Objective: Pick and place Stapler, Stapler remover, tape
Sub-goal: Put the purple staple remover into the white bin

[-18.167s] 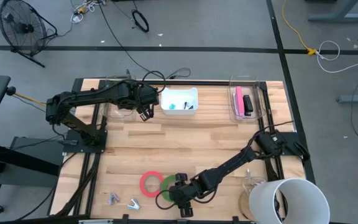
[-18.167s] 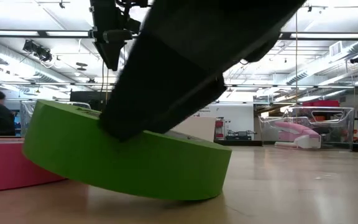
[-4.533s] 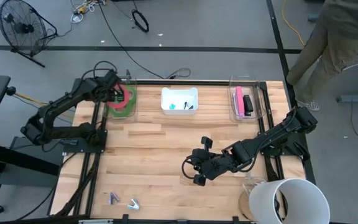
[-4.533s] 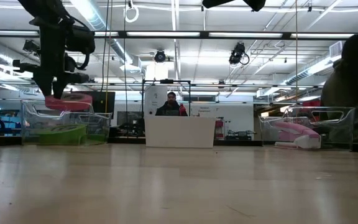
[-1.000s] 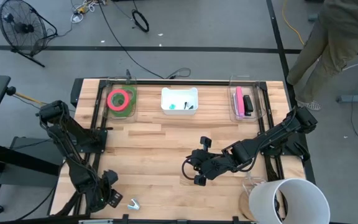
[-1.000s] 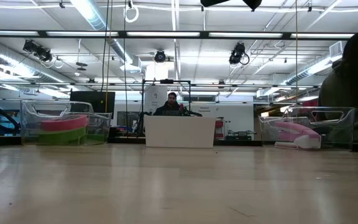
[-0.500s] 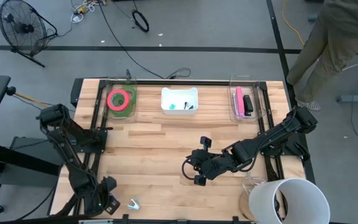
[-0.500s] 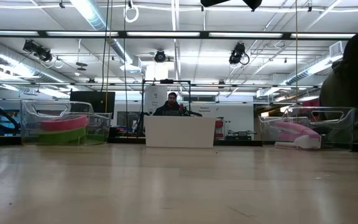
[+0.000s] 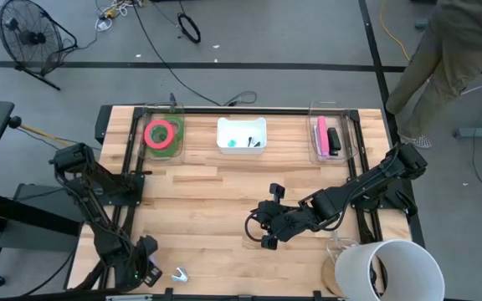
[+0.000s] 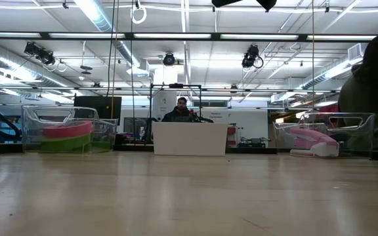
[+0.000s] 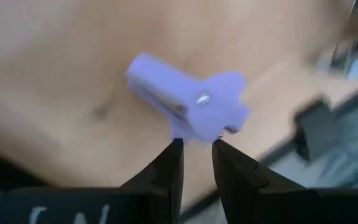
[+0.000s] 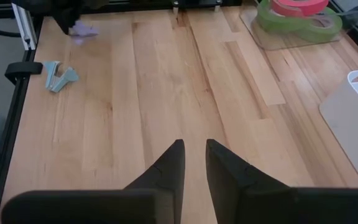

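Left pincer (image 11: 196, 144) has closed onto purple stapler remover (image 11: 188, 102) since earlier.

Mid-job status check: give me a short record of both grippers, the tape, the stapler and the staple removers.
left gripper: at the table's near left corner, jaws closed on the purple staple remover
right gripper: above mid-table, jaws a little apart, empty
tape: red-pink roll on top of green, in the far left clear bin
stapler: pink, in the far right clear bin
blue staple remover: loose on the table, beside the left gripper
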